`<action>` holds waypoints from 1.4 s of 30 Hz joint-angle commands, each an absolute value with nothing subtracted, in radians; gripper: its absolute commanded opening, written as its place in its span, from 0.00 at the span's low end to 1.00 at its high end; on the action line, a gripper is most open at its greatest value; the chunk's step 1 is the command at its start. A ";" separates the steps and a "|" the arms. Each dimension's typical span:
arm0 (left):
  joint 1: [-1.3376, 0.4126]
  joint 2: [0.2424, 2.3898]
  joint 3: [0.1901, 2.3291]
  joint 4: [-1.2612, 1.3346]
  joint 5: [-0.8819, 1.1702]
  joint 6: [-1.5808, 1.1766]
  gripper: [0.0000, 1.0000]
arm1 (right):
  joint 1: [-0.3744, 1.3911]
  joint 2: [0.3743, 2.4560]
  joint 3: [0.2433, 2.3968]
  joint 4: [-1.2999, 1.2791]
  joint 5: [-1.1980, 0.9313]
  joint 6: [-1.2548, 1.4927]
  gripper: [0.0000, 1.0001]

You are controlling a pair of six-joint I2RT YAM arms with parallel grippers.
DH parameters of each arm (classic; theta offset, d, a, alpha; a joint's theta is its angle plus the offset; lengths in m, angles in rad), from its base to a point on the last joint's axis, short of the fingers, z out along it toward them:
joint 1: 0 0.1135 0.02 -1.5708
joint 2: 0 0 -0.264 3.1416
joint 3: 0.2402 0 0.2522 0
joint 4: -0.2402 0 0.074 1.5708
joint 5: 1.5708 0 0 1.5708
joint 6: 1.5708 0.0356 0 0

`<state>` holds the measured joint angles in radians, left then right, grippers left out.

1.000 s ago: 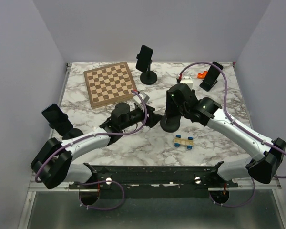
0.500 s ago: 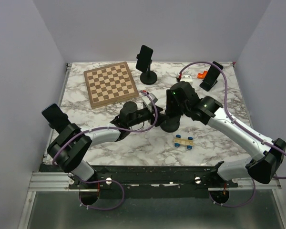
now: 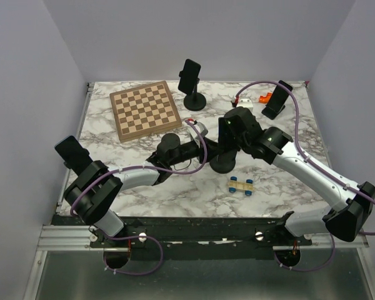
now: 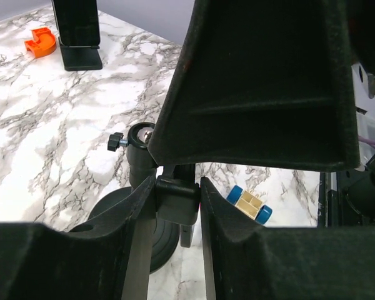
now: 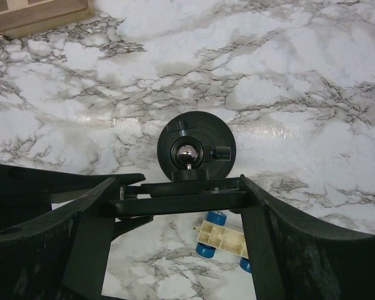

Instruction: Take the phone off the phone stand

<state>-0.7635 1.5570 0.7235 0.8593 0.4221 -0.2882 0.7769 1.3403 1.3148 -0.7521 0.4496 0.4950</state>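
Note:
In the left wrist view a wide black finger of my right gripper hides the phone on the phone stand (image 4: 139, 164), a black post with a ball joint on a round base. My left gripper (image 4: 178, 195) is shut on the stand's clamp bracket just under the phone. In the right wrist view, looking down, the phone (image 5: 175, 204) shows edge-on above the stand's base (image 5: 169, 150). My right gripper (image 5: 182, 199) is shut on it, with one finger against each end. In the top view both grippers meet over the stand (image 3: 224, 165), and the right gripper (image 3: 232, 128) covers the phone.
A small blue-wheeled toy car (image 3: 242, 185) lies just right of the stand's base. A chessboard (image 3: 144, 110) sits at the back left. Other phones stand on stands at the back centre (image 3: 189, 76), back right (image 3: 276, 100) and left edge (image 3: 75, 155). An orange piece (image 3: 264, 97) lies at the back right.
My left arm has reached right to the stand, and its gripper has shut on the bracket. The right gripper has stayed on the phone.

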 commanded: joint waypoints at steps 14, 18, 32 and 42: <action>-0.764 1.556 0.723 0.861 0.457 -0.270 0.58 | 0.777 1.315 1.292 -0.732 0.420 0.492 0.01; -0.764 1.550 0.723 0.848 0.468 -0.259 0.48 | 0.777 1.315 1.290 -0.732 0.418 0.492 0.01; -0.761 1.542 0.736 0.773 0.518 -0.232 0.00 | 0.778 1.287 1.221 -0.681 0.526 0.422 0.01; -0.707 1.522 0.745 0.702 0.612 -0.320 0.00 | 0.708 1.227 1.120 -0.653 0.611 0.303 0.01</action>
<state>-0.7490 1.5482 0.7540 0.7658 0.4999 -0.2535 0.7696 1.2343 1.1641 -0.5930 0.4747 0.4152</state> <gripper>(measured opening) 0.360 0.790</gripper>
